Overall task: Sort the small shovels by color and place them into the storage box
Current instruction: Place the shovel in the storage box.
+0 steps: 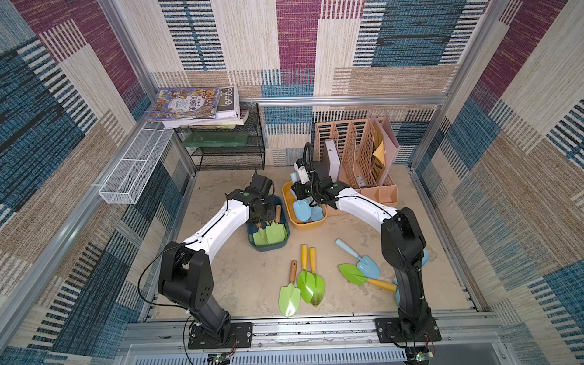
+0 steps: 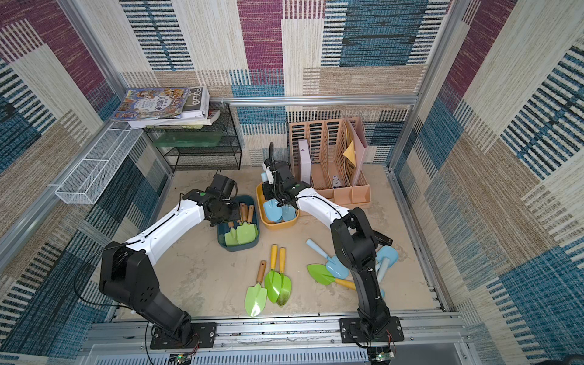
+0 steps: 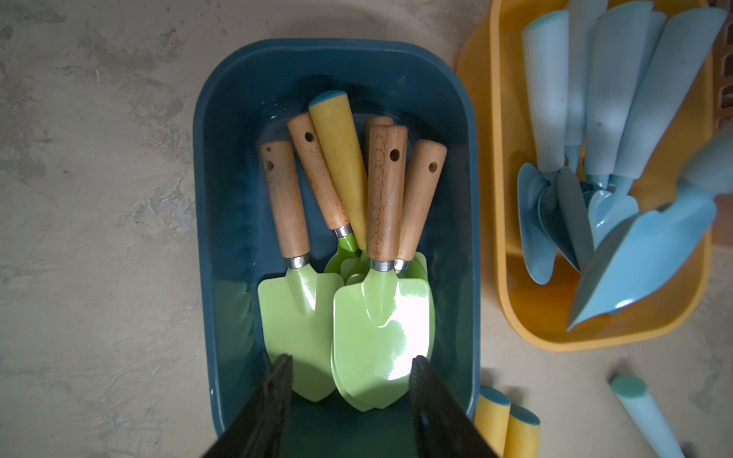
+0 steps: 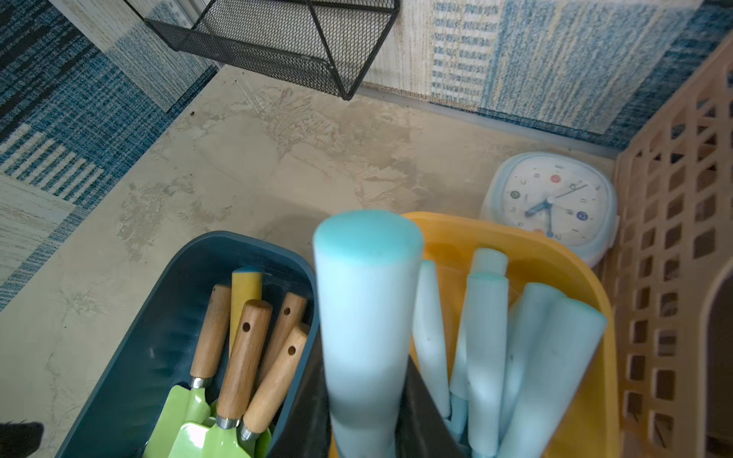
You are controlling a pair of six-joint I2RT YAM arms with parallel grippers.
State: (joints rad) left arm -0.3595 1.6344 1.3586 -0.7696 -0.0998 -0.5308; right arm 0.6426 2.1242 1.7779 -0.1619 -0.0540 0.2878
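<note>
While the right gripper (image 4: 369,416) clamps tight on the handle of a pale blue shovel (image 4: 367,301), that shovel hangs right over the yellow box (image 4: 515,242). Its handle end points up toward the wrist and its blade tips down among the blue shovels (image 4: 488,337) lying there. Its long axis slants, roughly in line with the handles beneath, so by my reading the drop is straight below the jaws. Across the gap, the left gripper (image 3: 352,361) hovers over the dark blue box (image 3: 206,198), jaws partway apart with nothing between them. The green shovels (image 3: 377,317) are stacked underneath, handles pointing away from the fingertips. Out on the table (image 1: 246,278), three loose green shovels (image 1: 305,281) lie between the arm bases, and a loose blue shovel (image 1: 368,267) overlaps a green one beside the right arm's base.
</note>
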